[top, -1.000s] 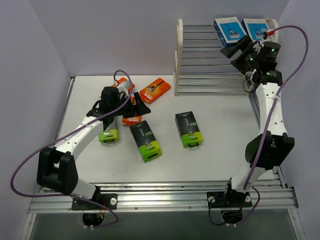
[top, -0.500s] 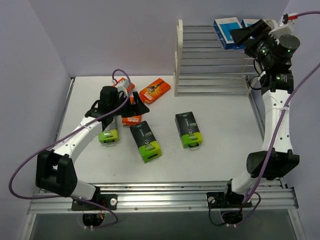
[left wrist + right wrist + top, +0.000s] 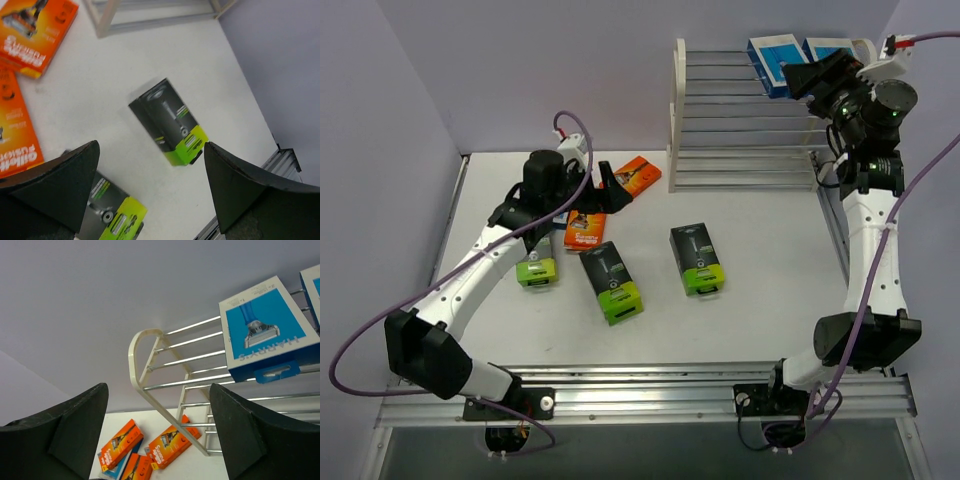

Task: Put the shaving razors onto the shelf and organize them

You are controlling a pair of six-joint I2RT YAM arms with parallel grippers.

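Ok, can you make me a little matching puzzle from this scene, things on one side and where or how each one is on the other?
Things:
1 two blue-and-white packs
2 orange packs
3 black-and-lime packs
4 left tool

States:
A open, holding nothing
B flat on the table, nearest its near edge
C on the shelf's top rods
D on the table, around the left tool

Pairs: 1-C, 2-D, 3-B, 4-A.

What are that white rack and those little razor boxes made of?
The rack: its side frames look like cream moulded plastic, smooth with rounded corners. Its rods shine silvery, so they are likely metal. The razor boxes, like the blue box and the orange box, look like printed cardboard, with crisp folded edges and a slight gloss.
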